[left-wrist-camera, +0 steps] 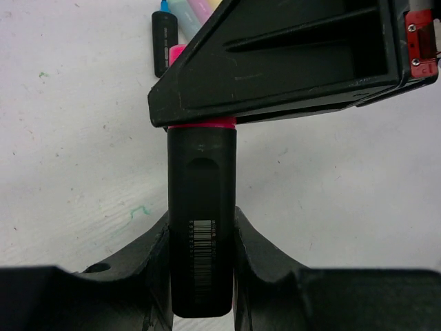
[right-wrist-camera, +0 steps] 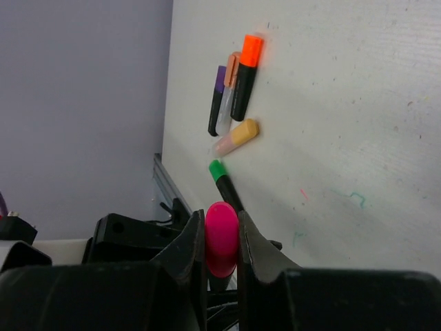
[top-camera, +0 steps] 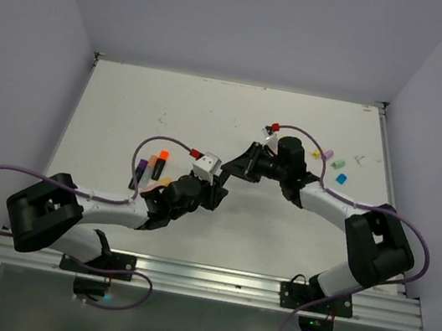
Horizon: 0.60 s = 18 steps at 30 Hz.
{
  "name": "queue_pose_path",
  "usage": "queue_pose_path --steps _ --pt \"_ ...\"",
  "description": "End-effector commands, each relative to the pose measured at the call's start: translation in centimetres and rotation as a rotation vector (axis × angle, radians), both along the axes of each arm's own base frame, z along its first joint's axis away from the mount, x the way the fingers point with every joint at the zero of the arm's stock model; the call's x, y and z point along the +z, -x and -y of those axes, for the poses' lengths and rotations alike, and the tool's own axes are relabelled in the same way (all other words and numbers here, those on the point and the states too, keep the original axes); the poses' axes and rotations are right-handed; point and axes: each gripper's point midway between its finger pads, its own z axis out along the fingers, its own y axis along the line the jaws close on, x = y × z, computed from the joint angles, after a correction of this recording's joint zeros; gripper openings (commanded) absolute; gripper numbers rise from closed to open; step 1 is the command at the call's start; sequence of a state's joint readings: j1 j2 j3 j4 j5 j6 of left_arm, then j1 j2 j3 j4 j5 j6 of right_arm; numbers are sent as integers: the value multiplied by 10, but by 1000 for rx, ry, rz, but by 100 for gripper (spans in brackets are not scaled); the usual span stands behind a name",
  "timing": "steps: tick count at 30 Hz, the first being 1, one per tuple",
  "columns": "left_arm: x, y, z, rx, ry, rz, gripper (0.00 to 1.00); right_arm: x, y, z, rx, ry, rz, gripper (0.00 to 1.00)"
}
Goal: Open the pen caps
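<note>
A black-barrelled pen [left-wrist-camera: 201,227] with a barcode is held above the table, and my left gripper [left-wrist-camera: 201,221] is shut on its barrel. Its pink pen cap [right-wrist-camera: 221,238] sits between the fingers of my right gripper [right-wrist-camera: 221,234], which is shut on it. In the left wrist view only the pink cap's far end and rim [left-wrist-camera: 201,124] show, the rim flush against the barrel, under the right gripper's black body [left-wrist-camera: 289,62]. From above, the left gripper [top-camera: 215,192] and the right gripper [top-camera: 233,170] meet nose to nose at mid-table.
More pens lie at the left: an orange-capped one [right-wrist-camera: 244,76], a purple-capped one [right-wrist-camera: 217,100], a pastel orange one [right-wrist-camera: 236,136] and a green-tipped black one [right-wrist-camera: 224,181]. Loose caps lie at the right: yellow [top-camera: 327,155], green [top-camera: 339,162], cyan [top-camera: 341,178].
</note>
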State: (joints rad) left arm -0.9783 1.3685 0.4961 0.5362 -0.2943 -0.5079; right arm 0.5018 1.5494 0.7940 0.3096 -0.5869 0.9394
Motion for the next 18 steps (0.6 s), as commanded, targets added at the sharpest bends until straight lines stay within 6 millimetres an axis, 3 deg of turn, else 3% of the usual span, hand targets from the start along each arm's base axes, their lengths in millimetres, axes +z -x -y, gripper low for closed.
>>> queue_pose_path --steps 1,4,9,10,13,18 --pt "19 -8 7 10 15 53 0 12 -7 -6 0 -50 43 4" --pt "18 -6 9 -5 15 54 0 4 -8 -3 -22 -27 30 0" --pt "6 3 7 -31 16 25 0 -13 -45 26 -184 62 67 0" --pt "3 5 5 -30 16 16 0 -12 -57 31 -225 27 70 0" --pt "-3 13 1 -41 40 -3 0 -12 -97 75 -363 -16 65 0" --pt "-5 17 -2 -40 51 -6 0 11 -125 82 -399 -32 116 0"
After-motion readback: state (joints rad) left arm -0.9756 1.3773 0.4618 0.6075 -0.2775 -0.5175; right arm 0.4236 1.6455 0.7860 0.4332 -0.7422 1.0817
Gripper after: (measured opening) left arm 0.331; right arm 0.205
